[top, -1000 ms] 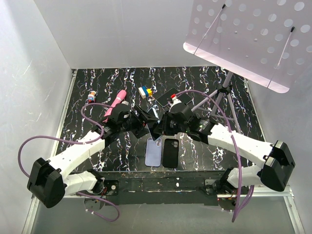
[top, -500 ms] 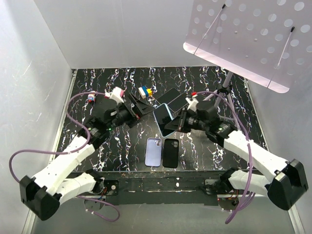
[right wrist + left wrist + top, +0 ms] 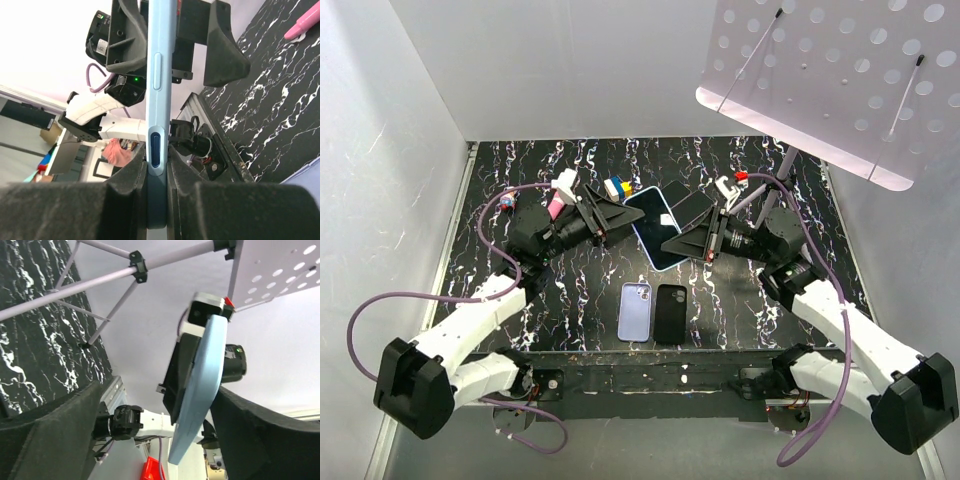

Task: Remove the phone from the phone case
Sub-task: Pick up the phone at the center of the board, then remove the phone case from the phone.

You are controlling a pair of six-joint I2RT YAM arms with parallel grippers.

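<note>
The phone in its light blue case (image 3: 655, 228) is held in the air above the middle of the table, screen up and tilted. My right gripper (image 3: 685, 243) is shut on its lower right end. In the right wrist view the case's edge with its button covers (image 3: 156, 115) stands clamped between my two black pads (image 3: 125, 200). My left gripper (image 3: 612, 214) is open at the phone's upper left side. In the left wrist view the case's edge (image 3: 202, 385) lies between my spread fingers (image 3: 50, 440), closer to the right one; I cannot tell whether it touches.
A light blue phone (image 3: 635, 310) and a black phone (image 3: 670, 313) lie side by side near the front edge. A dark phone (image 3: 692, 207), a blue-yellow block (image 3: 617, 187), a pink object (image 3: 556, 204) and a small bottle (image 3: 507, 202) lie at the back. A tripod (image 3: 775, 190) with a perforated panel (image 3: 840, 70) stands at the right.
Both arms have risen over the table's middle. The right gripper has carried the cased phone up and toward the back. The left gripper now stands open at its upper left side.
</note>
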